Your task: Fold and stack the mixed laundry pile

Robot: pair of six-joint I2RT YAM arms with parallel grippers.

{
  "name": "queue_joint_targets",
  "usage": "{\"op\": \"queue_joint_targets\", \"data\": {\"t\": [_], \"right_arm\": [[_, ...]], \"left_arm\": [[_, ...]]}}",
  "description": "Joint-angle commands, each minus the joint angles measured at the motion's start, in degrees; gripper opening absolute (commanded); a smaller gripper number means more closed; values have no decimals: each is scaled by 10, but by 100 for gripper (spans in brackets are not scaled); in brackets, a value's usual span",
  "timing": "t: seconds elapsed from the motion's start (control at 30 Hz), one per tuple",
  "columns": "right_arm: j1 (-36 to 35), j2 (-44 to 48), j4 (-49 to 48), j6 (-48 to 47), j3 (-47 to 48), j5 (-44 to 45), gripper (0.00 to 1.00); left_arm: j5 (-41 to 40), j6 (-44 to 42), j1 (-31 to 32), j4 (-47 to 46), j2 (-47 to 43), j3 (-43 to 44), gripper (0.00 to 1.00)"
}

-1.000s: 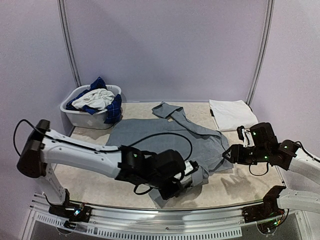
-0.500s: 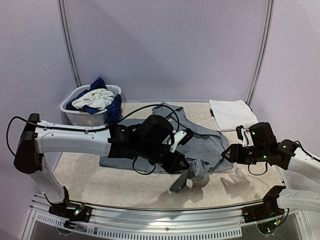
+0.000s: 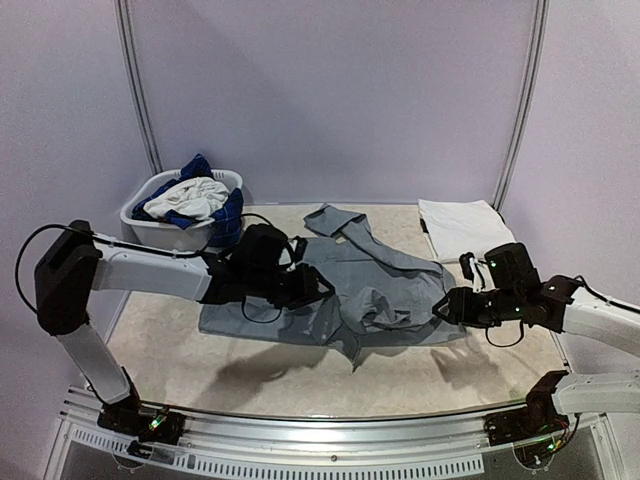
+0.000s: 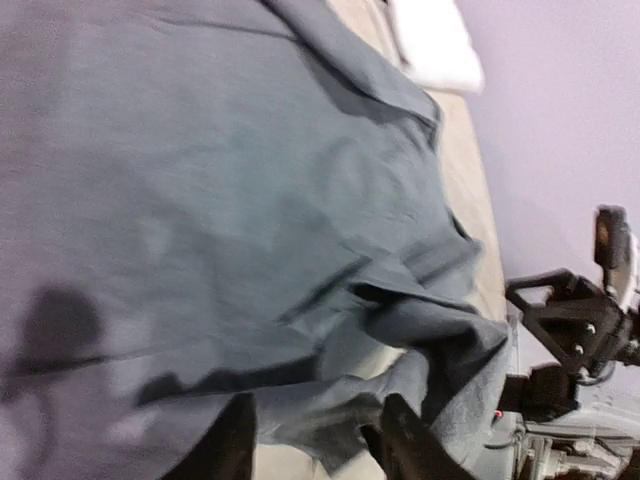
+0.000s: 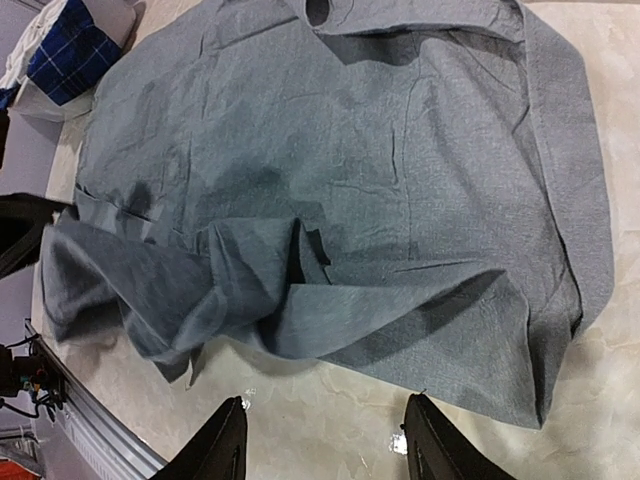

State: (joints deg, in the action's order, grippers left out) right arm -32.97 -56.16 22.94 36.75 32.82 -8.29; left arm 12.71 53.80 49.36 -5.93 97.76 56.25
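A plain grey T-shirt (image 3: 345, 285) lies spread on the table, its near right part bunched in loose folds (image 5: 190, 290). My left gripper (image 3: 318, 287) hovers over the shirt's left half, open, fingers (image 4: 235, 450) apart with only cloth below them. My right gripper (image 3: 440, 305) stands open at the shirt's right edge, over bare table (image 5: 330, 400) just off the hem. More of the laundry pile, blue plaid and white pieces (image 3: 195, 198), fills the basket. A folded white piece (image 3: 463, 228) lies at the back right.
The white oval basket (image 3: 150, 232) stands at the back left corner. The table's front edge with a metal rail (image 3: 300, 425) runs below the shirt. The right arm (image 4: 570, 320) shows at the far side of the left wrist view.
My left gripper has opened and let go of the shirt's near edge, then drawn back left. The carried cloth dropped in a crumpled fold. The right gripper shifted slightly left.
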Motion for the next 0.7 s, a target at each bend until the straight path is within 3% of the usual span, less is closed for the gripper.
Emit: {"op": "queue_joint_targets", "data": {"t": [0.0, 0.1, 0.17, 0.27, 0.43, 0.67], "right_arm": [[-3, -31, -28, -10, 8, -23, 54], [-5, -51, -35, -16, 19, -30, 54], [-5, -63, -42, -19, 25, -33, 54], [-8, -87, -53, -21, 38, -41, 54], [-16, -122, -68, -27, 50, -50, 52], [-20, -163, -156, -17, 28, -79, 44]], "left_arm": [[-79, -24, -18, 35, -38, -7, 53], [-297, -135, 26, 239, -98, 47, 85], [-426, -177, 55, 334, -117, 81, 94], [-461, -236, 70, 376, -126, 84, 92], [-404, -353, 151, 350, -95, 75, 83], [-375, -362, 227, 350, 25, 154, 73]]}}
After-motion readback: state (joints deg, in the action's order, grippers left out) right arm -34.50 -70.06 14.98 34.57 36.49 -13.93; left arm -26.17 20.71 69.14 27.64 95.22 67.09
